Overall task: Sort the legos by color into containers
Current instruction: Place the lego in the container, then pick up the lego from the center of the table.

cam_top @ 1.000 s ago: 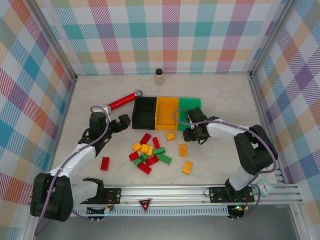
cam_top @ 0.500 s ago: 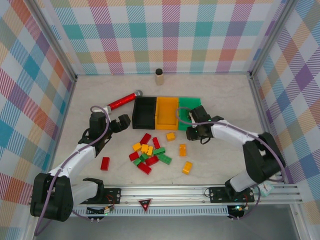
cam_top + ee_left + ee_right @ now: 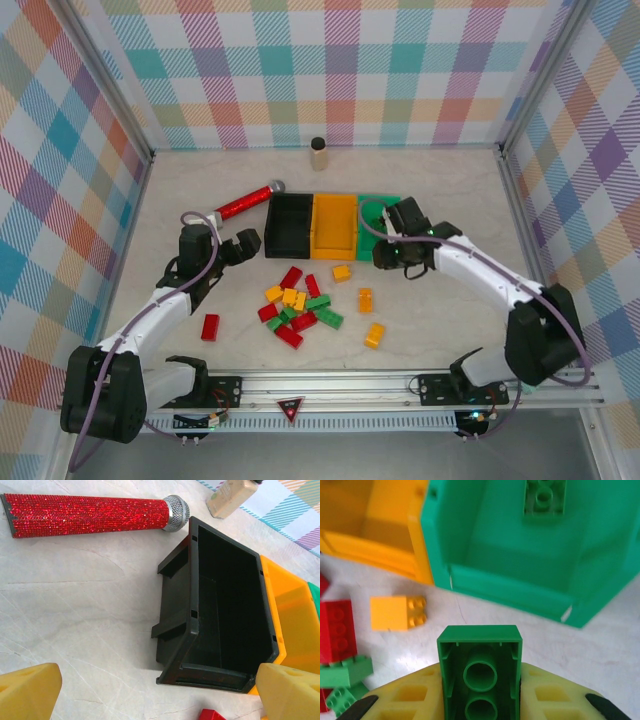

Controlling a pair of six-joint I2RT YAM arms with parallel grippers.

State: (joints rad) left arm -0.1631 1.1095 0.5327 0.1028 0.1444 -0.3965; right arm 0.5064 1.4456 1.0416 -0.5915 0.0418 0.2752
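My right fingers point(image 3: 405, 700) hold a green brick point(image 3: 480, 665) firmly between them, over the table point(image 3: 600, 645) and just in front of the green bin point(image 3: 520, 580). A second green brick point(image 3: 545, 497) lies already inside this bin. The orange bin point(image 3: 375, 530) is joined to its side. My left fingers point(image 3: 27, 692) stand wide apart with nothing between them, near the black bin point(image 3: 220, 605). The loose bricks point(image 3: 300, 305), red, yellow and green, lie on the table in front of the bins.
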